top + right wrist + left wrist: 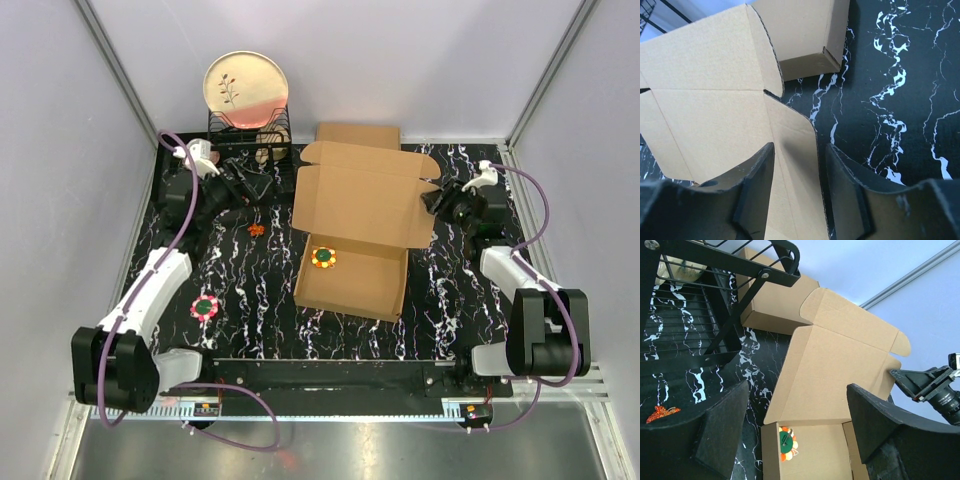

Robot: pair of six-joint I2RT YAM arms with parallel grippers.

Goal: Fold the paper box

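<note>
Left gripper point(238, 190) has its fingers spread wide and empty, near one black wire rack point(250, 135) holding one round cream plate point(247, 85). Three small trinkets: one red-green disc point(205, 307) and one orange scrap point(257, 229) on the black marbled table point(260, 320), one orange-green disc point(323, 258) in the tray. Of two cardboard boxes, the one open brown corrugated paper box point(350, 285) sits mid-table, tray long axis left-right, lid raised off the far edge, in front of a made-up brown box point(358, 133); right gripper point(433, 198) fingers point(757, 190) narrowly straddle the lid's side flap point(790, 130), grip unclear.
</note>
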